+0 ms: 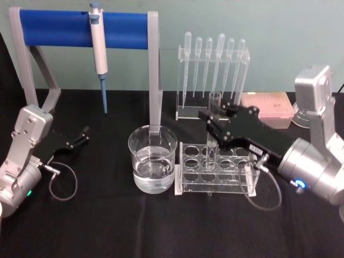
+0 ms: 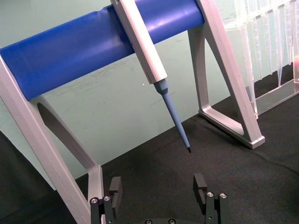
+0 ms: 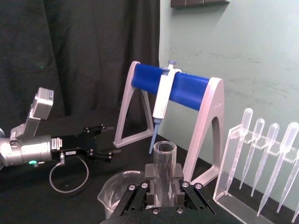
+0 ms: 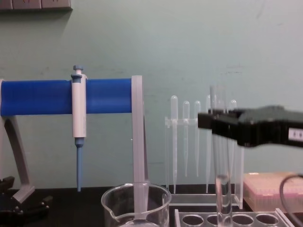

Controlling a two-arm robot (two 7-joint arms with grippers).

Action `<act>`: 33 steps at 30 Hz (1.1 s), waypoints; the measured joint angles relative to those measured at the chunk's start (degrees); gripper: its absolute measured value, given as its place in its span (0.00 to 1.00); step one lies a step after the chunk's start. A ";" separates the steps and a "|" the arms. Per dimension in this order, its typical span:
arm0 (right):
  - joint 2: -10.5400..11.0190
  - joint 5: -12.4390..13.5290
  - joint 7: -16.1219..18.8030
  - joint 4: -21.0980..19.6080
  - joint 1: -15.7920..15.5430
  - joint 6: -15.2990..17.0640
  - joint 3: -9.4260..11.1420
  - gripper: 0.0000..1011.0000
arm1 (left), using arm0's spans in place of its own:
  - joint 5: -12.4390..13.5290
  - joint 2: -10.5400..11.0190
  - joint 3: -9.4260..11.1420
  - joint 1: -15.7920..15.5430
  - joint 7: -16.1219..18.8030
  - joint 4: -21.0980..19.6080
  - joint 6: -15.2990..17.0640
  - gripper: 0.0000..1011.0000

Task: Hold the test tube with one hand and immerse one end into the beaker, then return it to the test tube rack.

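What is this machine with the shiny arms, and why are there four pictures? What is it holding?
It is a robot with two arms, each ending in a black pincer. One picture comes from a camera on its head, one from its chest, one from each wrist. On the black table stand a glass beaker with clear liquid, a clear test tube rack, a blue stand with a pipette hanging on it, a row of plastic droppers and a pink box. The right pincer is closed around a glass test tube, held upright with its bottom end down at the rack. The left pincer is open, off to the left, holding nothing.
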 joint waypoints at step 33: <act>1.41 4.13 -1.55 0.24 3.33 4.12 0.52 0.22 | 0.00 0.00 0.00 0.00 0.00 0.00 0.00 0.99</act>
